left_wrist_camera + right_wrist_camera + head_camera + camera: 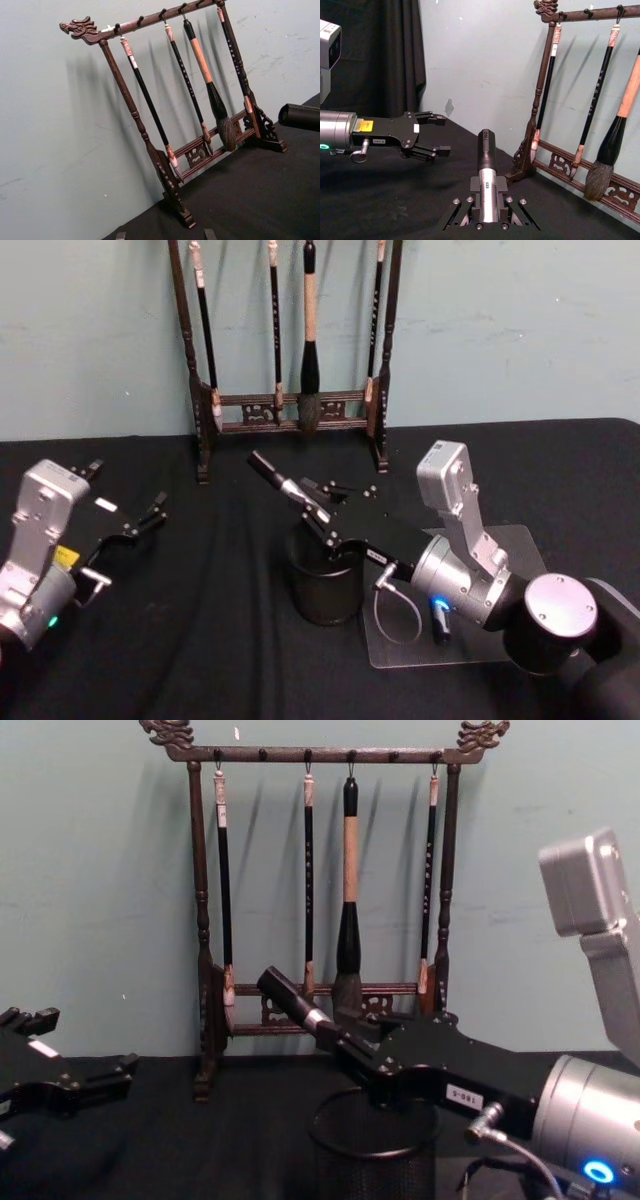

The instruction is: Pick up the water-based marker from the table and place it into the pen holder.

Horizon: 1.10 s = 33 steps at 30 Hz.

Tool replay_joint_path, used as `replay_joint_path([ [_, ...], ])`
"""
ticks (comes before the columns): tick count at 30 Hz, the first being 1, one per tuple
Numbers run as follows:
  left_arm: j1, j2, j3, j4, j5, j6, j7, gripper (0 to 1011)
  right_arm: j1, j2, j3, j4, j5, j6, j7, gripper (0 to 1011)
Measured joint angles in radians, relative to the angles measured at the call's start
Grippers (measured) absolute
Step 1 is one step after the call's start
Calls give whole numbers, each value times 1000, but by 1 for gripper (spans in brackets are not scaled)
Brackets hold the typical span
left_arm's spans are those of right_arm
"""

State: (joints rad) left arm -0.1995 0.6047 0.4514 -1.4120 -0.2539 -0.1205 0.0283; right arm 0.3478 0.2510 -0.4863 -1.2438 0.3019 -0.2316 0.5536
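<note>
Our right gripper [322,520] clenches the black-and-silver marker [272,476] above the round black wire-mesh pen holder [322,598]; our left gripper [125,495] rests splayed.

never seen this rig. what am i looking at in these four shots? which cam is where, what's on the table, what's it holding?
It is a two-armed robot, and each arm ends in a claw. The head view looks down on the table, the chest view looks across it from lower down, and each wrist view rides on one arm. On the black tablecloth stand a black mesh pen holder and a wooden brush rack hung with calligraphy brushes. A clear plastic sheet lies there too. The right claw grips the water-based marker, tilted, just above the pen holder. The left claw hangs open and empty off to the left.
</note>
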Motion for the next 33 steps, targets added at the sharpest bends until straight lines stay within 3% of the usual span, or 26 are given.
replay_joint_path([
  [16,0,0,0,0,0,0,0,1009,-3,2,-1,-4,2,7,-3,201],
  [23,0,0,0,0,0,0,0,1009,-3,2,-1,-4,2,6,-3,375],
  [25,0,0,0,0,0,0,0,1009,-4,2,-1,-4,2,6,-3,478],
  [27,0,0,0,0,0,0,0,1009,-3,2,-1,-4,2,6,-3,498],
  [28,0,0,0,0,0,0,0,1009,-4,2,-1,-4,2,6,-3,580],
  [30,0,0,0,0,0,0,0,1009,-3,2,0,-4,2,6,-3,621],
  [31,0,0,0,0,0,0,0,1009,-3,2,0,-4,2,6,-3,702],
  [33,0,0,0,0,0,0,0,1009,-4,2,0,-4,2,6,-3,720],
])
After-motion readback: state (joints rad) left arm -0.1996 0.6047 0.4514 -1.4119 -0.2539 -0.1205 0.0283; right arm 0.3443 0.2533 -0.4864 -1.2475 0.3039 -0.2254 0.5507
